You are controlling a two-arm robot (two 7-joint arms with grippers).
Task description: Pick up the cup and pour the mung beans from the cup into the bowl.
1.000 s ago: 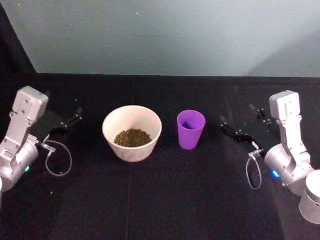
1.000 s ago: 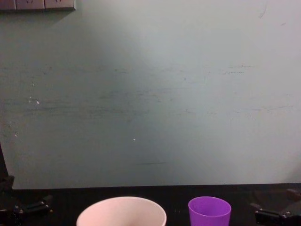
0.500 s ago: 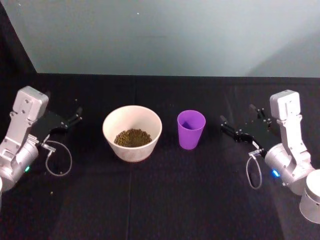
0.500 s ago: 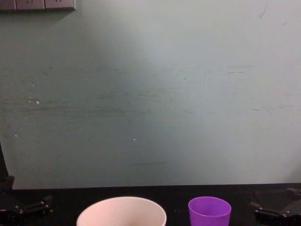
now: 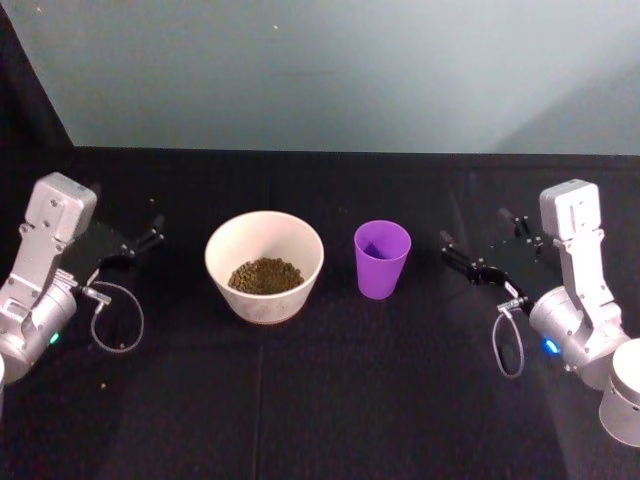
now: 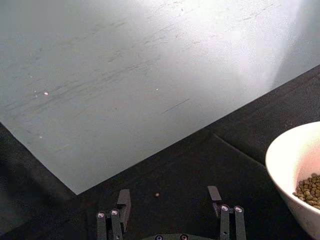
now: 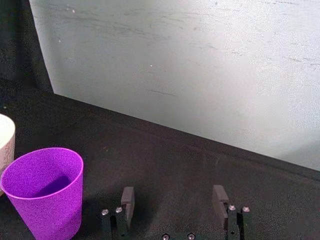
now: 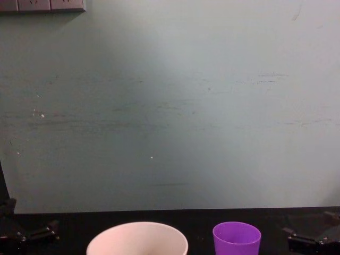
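The beans [image 5: 265, 274] already lay in the bowl [image 5: 228, 240], the empty cup [image 5: 382, 259] stood just right of it, and both hands, left [image 5: 131, 243] and right [image 5: 481, 254], rested open, apart.

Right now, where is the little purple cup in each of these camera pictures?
Head view: the cup stands right of centre, beside the bowl.
Chest view: the cup is at the bottom edge, right of centre.
Right wrist view: the cup is in the lower left corner.
Left wrist view: not in it.
Shared landmark: the bowl, to the cup's left.
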